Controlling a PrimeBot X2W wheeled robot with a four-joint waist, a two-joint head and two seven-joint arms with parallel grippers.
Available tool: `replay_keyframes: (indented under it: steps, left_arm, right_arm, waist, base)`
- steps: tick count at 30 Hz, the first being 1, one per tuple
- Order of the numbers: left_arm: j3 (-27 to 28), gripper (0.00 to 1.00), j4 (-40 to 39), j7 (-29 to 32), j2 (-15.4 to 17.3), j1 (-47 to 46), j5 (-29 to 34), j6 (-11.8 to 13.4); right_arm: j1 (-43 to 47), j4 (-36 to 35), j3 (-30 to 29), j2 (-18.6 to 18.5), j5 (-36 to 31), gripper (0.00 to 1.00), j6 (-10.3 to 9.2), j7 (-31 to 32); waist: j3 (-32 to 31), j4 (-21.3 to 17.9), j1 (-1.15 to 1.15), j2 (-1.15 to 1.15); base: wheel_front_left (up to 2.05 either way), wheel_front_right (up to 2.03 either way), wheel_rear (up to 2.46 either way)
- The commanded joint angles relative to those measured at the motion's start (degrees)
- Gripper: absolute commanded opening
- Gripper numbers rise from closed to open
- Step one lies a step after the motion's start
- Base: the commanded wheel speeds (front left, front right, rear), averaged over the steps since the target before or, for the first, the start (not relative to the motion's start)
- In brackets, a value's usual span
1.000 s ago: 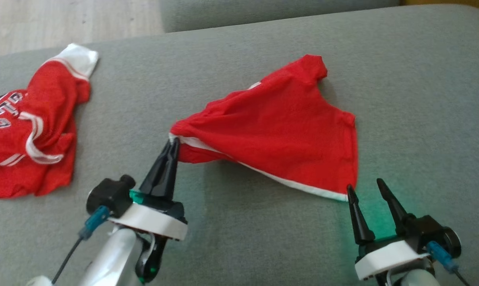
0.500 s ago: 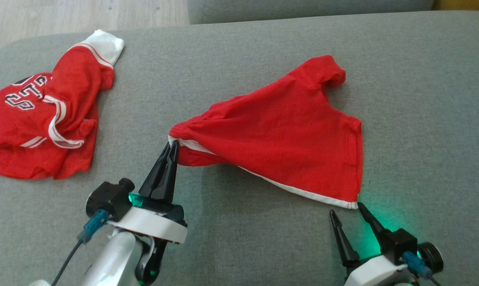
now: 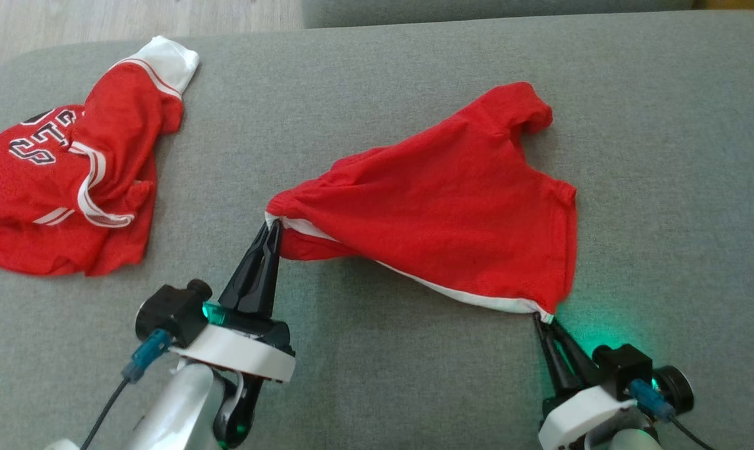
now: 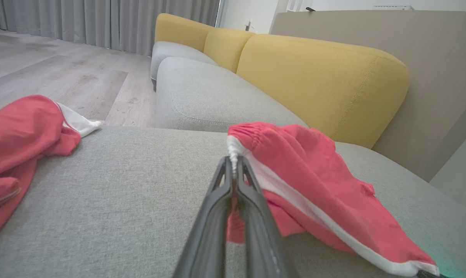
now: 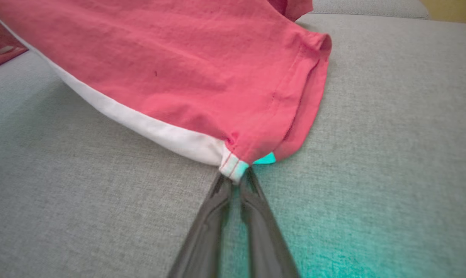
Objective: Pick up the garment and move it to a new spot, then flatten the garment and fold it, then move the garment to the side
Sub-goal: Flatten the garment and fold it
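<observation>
Fingertips of the left gripper (image 3: 272, 226) were pressed together on one white-trimmed corner of the red garment (image 3: 452, 212), holding that corner raised off the grey sofa cushion (image 3: 377, 375). Those of the right gripper (image 3: 542, 320) stood narrow on the opposite hem corner, low against the cushion. In the right wrist view the stitched white tip sat between them, so it read as a pinch, though how firm could not be told. Between the two grips the white hem band (image 3: 452, 291) ran as one slanted line across the robot's front, higher at its left and lower at its right. All the rest of the garment lay beyond the fingers, away from the robot, its far end curled into a lump. Spreading it would likely mean drawing both corners apart along that hem, each arm being nearest its own corner. A second red jersey (image 3: 70, 181) lay crumpled well apart at the robot's left.
</observation>
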Motion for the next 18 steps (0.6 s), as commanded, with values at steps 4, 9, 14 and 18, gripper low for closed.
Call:
replay_keyframes:
  steps: [4, 9, 14, 18]
  left_arm:
    - [2.22, 0.0, -1.81, -0.55, 1.19, -2.03, 0.53, -0.33]
    - [2.41, 0.0, -3.1, -0.55, 1.73, -1.79, 0.07, -0.33]
    - [1.66, 0.0, -6.97, -0.55, 4.01, -2.21, -1.64, -0.33]
    - [0.1, 0.0, -11.75, 0.12, 7.12, -4.51, -3.81, -0.33]
  right_arm:
    - [-1.11, -1.92, 1.26, -0.26, -0.77, 0.0, -0.04, -0.22]
    - [-0.37, -6.11, -0.01, -0.26, -1.83, 0.0, -0.04, -0.22]
    - [0.15, -14.56, -2.06, -0.42, -0.4, 0.0, -0.04, -0.22]
    - [-1.4, -22.27, -3.88, -0.46, 2.35, 0.0, -0.04, -0.22]
  waist:
    - [-0.95, -0.5, 0.0, 0.0]
    - [-2.6, -1.43, 0.0, 0.0]
    - [-5.23, -2.98, 0.0, 0.0]
    - [-7.03, -4.0, 0.0, 0.0]
  base:
    - [0.0, 0.0, 0.0]
    - [0.0, 0.0, 0.0]
    - [0.0, 0.0, 0.0]
    - [0.0, 0.0, 0.0]
